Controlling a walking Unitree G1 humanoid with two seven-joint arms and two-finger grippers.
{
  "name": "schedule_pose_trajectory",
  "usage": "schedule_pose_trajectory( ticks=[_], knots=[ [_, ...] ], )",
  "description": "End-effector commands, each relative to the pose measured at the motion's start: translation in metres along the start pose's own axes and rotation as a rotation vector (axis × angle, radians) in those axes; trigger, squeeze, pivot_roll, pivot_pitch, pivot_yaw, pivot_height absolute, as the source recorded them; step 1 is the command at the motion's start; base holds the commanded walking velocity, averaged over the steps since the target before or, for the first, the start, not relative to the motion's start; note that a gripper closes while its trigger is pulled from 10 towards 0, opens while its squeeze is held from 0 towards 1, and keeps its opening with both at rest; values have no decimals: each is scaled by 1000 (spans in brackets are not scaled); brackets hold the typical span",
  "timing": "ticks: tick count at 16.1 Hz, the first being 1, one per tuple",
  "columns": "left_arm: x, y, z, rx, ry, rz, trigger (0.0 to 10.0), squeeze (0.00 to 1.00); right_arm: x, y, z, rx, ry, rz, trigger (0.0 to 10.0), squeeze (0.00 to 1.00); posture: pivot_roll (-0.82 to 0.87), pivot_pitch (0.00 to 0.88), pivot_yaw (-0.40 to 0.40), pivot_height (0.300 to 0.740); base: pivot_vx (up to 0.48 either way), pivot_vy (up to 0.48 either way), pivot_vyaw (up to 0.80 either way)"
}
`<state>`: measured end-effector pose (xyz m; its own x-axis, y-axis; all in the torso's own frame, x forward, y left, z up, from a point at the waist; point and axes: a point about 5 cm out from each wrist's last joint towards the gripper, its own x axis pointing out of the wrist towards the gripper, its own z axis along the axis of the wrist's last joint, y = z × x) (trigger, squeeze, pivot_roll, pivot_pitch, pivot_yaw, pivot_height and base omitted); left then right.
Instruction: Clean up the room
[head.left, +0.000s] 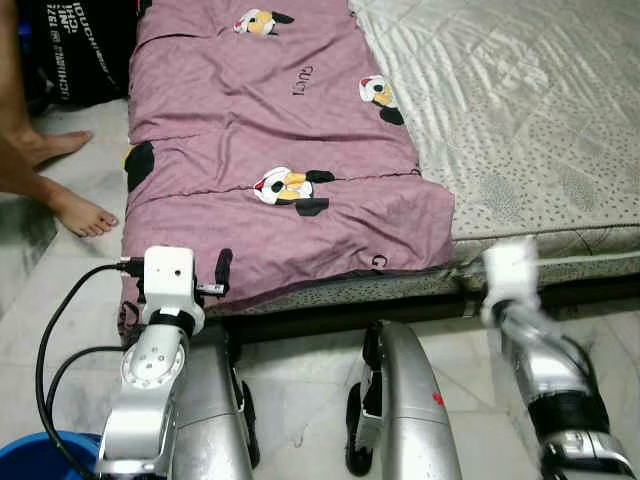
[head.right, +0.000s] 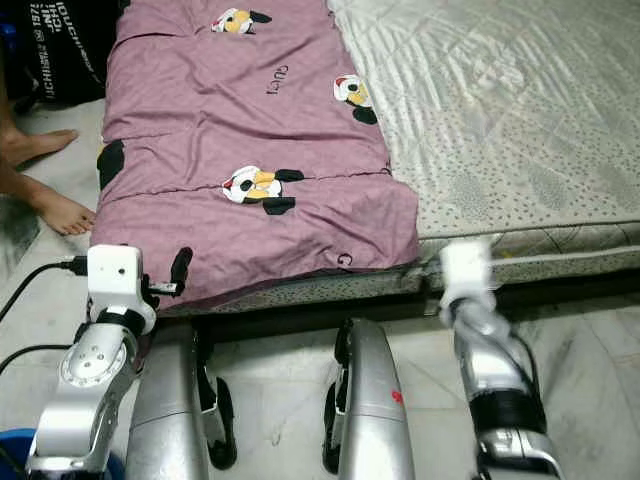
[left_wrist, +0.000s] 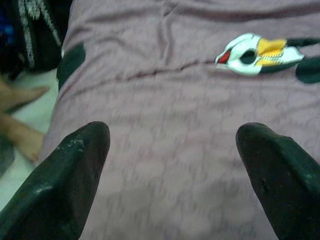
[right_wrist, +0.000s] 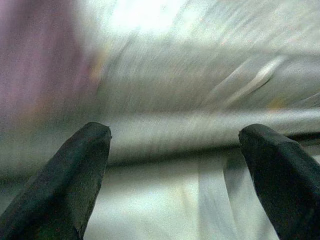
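Robot squared up to the bed, both claws spread and empty.

The mauve penguin-print blanket (head.left: 270, 150) lies spread over the left half of the mattress (head.left: 520, 130), its near hem drooping over the bed's edge, probably the thing to be straightened or folded. The left gripper (left_wrist: 172, 165) is raised at that near left corner, its fingers (left_wrist: 75, 170) wide apart with the blanket right below and ahead of them, so it looks poised to pinch the hem. The right gripper (right_wrist: 175, 170) is likewise released, grasping nothing, aimed at the mattress side beyond the blanket's right edge; that view is blurred. A person's bare feet (head.left: 70, 205) stand on the floor left of the bed, beside a black bag (head.left: 85, 45).
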<state>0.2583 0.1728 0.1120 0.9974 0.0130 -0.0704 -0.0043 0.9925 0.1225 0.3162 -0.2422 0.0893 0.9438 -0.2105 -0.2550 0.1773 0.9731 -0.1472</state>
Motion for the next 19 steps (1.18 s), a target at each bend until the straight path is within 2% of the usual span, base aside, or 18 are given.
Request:
schedule_pose_trajectory(
  ticks=[1,3,5,7,8,10,13,15,17,19],
  knots=[
    [0,1,-3,16,14,-5,10000,0,1,-3,36,59,-177,-27,10000,1000,61,198,-24,547,0,0,0],
    [3,6,5,23,-5,6,10000,0,1,10,77,128,-345,30,10000,1000,73,210,-23,547,0,0,0],
    [1,9,7,20,-11,14,10000,0,3,35,98,173,-396,158,10000,1000,67,222,-15,547,0,0,0],
    [-2,7,7,-6,-23,6,10000,0,3,58,99,172,-388,249,10000,1000,50,225,0,547,0,0,0],
    [-3,7,7,-9,-24,5,10000,0,3,60,99,175,-389,256,10000,1000,50,225,0,547,0,0,0],
    [-6,1,0,-44,-10,-20,10000,0,-3,109,99,107,-401,454,10000,1000,32,227,20,547,0,0,0],
    [-4,-8,4,-60,-22,-61,10000,0,-12,149,101,82,-442,581,10000,1000,48,227,25,547,0,0,0],
    [-9,-9,4,-74,-20,-66,10000,0,-15,161,96,119,-440,572,10000,1000,71,229,10,547,0,0,0],
    [-19,-7,-1,-83,0,-62,10000,0,-12,167,84,189,-383,518,10000,1000,91,245,9,547,0,0,0],
    [-31,-6,-2,-85,14,-61,10000,0,-10,176,77,202,-342,480,10000,1000,100,287,15,547,0,0,0]
  ],
)
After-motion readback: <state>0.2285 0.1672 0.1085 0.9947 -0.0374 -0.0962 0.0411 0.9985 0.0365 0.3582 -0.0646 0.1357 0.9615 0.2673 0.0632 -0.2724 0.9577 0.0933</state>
